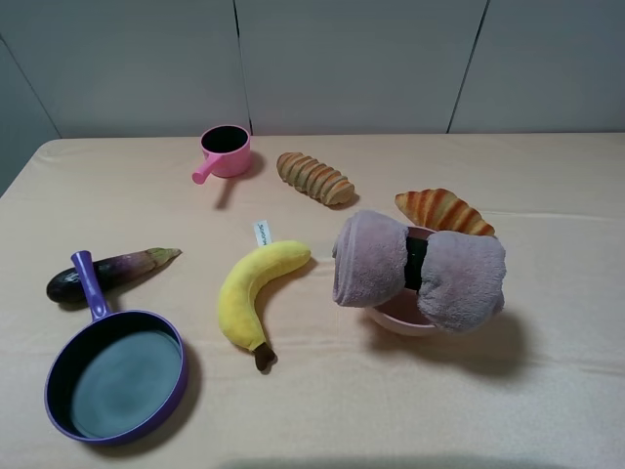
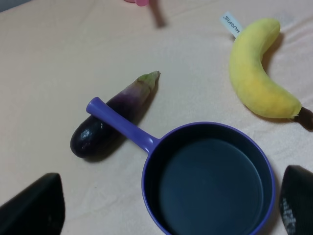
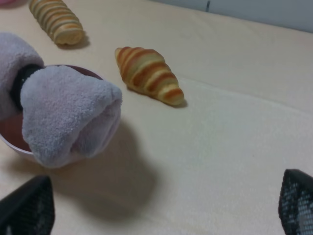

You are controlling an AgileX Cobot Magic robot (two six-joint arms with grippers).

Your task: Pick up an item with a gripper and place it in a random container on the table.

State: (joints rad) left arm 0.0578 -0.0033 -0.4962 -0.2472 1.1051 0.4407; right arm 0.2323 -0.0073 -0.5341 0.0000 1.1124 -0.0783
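The mauve-pink rolled towel (image 1: 459,278) with a black middle band lies across the top of the pale-pink bowl (image 1: 400,320), its two ends overhanging the rim, at the right middle of the table (image 1: 469,410). In the right wrist view the towel (image 3: 63,107) covers most of the bowl (image 3: 14,134). My right gripper (image 3: 164,196) is open and empty, back from the bowl, with only its black fingertips (image 3: 29,203) showing. My left gripper (image 2: 171,196) is open and empty above the purple frying pan (image 2: 210,181). Neither arm shows in the exterior view.
A purple frying pan (image 1: 117,376) and an eggplant (image 1: 107,274) lie at the front left. A yellow plush banana (image 1: 256,291) is left of the bowl. A pink handled cup (image 1: 225,151) and a ridged bread roll (image 1: 314,178) sit at the back. A croissant (image 1: 444,210) lies just behind the bowl.
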